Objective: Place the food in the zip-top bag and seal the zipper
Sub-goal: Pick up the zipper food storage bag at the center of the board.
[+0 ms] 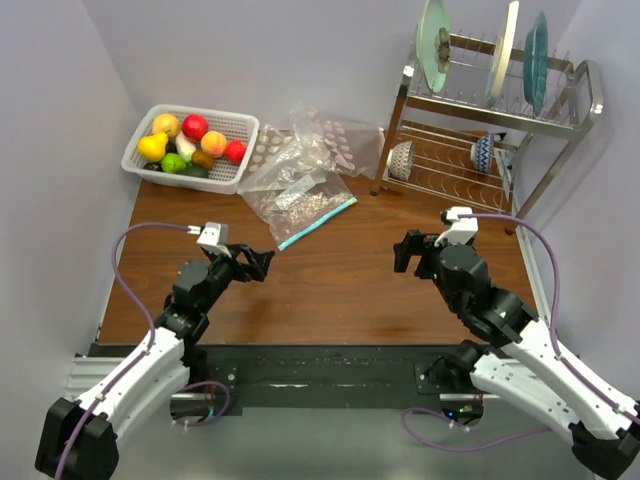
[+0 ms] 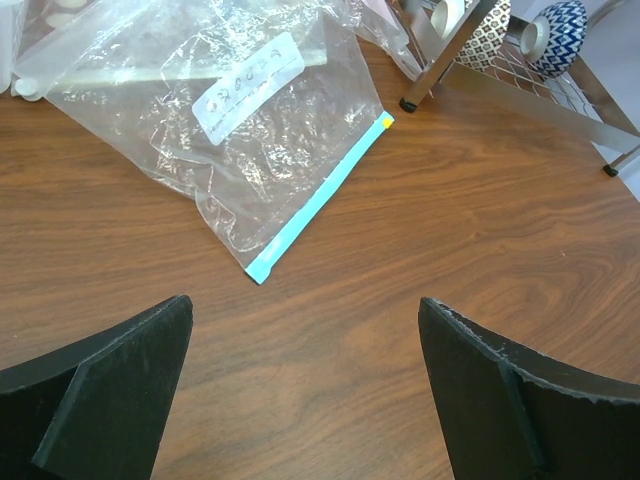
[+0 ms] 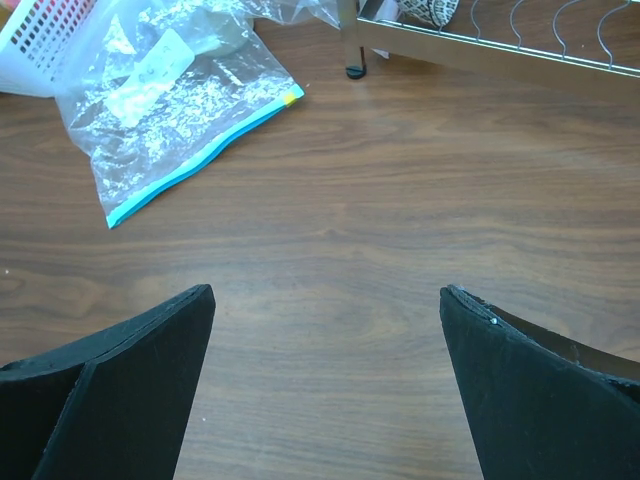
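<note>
The food (image 1: 190, 143), plastic fruits and vegetables in red, yellow, orange, peach and green, lies in a white mesh basket (image 1: 236, 175) at the back left. The clear zip-top bag (image 1: 298, 195) lies flat on the table right of the basket; its light-blue zipper (image 1: 317, 222) faces me. The bag (image 2: 240, 120) and zipper (image 2: 318, 200) show in the left wrist view, also in the right wrist view as bag (image 3: 170, 110) and zipper (image 3: 195, 165). My left gripper (image 1: 258, 262) is open and empty, short of the bag. My right gripper (image 1: 408, 250) is open and empty over bare wood.
More clear dotted bags (image 1: 335, 140) lie crumpled behind the zip-top bag. A metal dish rack (image 1: 495, 130) with plates and patterned bowls stands at the back right; its foot (image 2: 408, 103) is near the zipper's end. Walls close both sides.
</note>
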### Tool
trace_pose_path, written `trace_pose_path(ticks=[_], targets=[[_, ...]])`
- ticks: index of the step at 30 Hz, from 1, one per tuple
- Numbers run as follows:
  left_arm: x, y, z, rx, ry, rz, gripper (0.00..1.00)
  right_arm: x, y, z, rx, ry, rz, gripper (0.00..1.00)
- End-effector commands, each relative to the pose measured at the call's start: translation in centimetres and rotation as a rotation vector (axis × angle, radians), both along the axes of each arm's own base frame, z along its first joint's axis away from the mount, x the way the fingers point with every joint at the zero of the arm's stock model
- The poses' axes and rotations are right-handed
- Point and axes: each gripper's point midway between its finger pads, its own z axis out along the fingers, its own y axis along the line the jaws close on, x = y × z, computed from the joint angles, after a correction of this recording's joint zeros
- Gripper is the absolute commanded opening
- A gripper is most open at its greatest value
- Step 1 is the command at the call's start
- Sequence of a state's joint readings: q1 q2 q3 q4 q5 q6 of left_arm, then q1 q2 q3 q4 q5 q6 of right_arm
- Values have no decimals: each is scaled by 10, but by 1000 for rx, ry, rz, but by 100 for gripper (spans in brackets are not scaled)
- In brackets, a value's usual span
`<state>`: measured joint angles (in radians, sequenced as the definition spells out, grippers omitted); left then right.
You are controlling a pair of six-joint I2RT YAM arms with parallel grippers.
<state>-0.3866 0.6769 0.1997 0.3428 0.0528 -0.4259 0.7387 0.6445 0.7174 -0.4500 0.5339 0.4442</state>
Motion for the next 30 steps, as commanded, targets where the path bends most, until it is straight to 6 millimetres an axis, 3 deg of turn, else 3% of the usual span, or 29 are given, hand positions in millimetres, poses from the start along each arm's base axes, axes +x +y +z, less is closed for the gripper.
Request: trace_pose_path(ticks=[1,8,18,24,27,28,30], targets=[[6,-2,20,-10,-74,-4,100,8,1,8,0,-24,-23,99],[8,-4,27,-20,-80,-5,100,15,16,10,-7,-8,17,97],[13,-17,40,-38,-71,-57,100,22,53,9,45,-10,155,92],[31,-28,44,-23,-40,-66,99,26,74,-2,76,61,194,94],[43,-36,37,17,-11,-56,99,32,84,-7,98,91,199,96],[47,-38,26,39,22,-54,99,36,85,-7,104,100,192,96],[55,-42,27,68,20,-63,99,41,91,-7,128,128,204,96]])
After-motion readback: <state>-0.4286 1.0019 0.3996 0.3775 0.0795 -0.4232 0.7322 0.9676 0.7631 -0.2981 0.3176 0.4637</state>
